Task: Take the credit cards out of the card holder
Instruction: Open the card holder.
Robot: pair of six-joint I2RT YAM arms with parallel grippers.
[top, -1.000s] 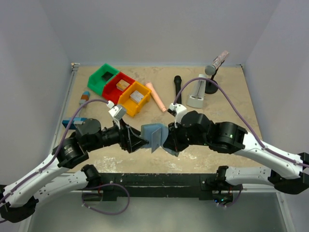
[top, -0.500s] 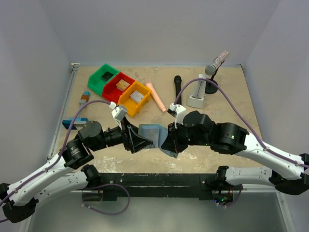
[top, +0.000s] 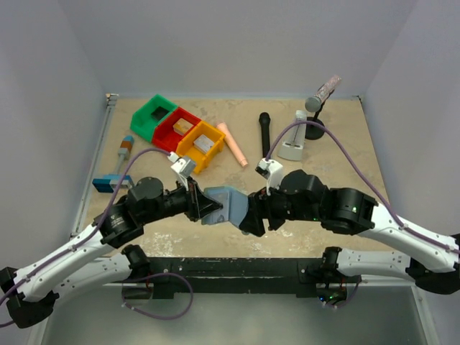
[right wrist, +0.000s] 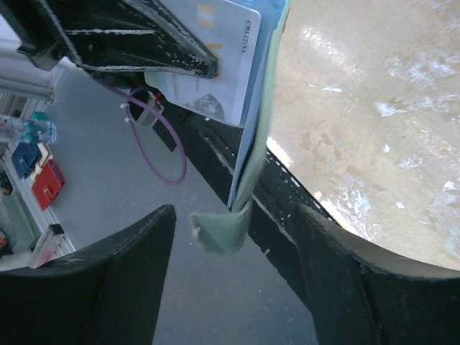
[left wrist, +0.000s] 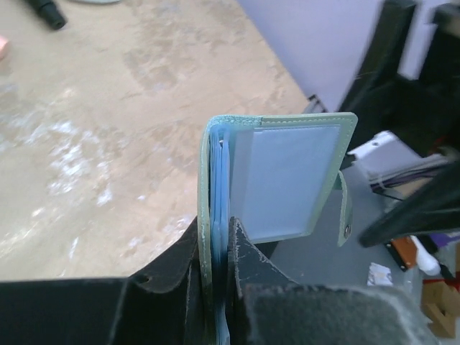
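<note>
So the card holder (top: pixel 224 203) is held up over the front part of the desk (top: pixel 316 144), right between the two arms. A pale printed card (right wrist: pixel 219 61) sticks out of it (print too small to read properly). The left gripper (left wrist: pixel 215 273) has its jaws pinching the holder's edge. The right gripper (right wrist: pixel 236 215) has its jaws spread wide on either side, not touching it.

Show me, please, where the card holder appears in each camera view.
Top external: card holder just below centre.
Left wrist: card holder centre, upright.
Right wrist: card holder top centre, edge-on.
Shared landmark: the mottled tan table.
</note>
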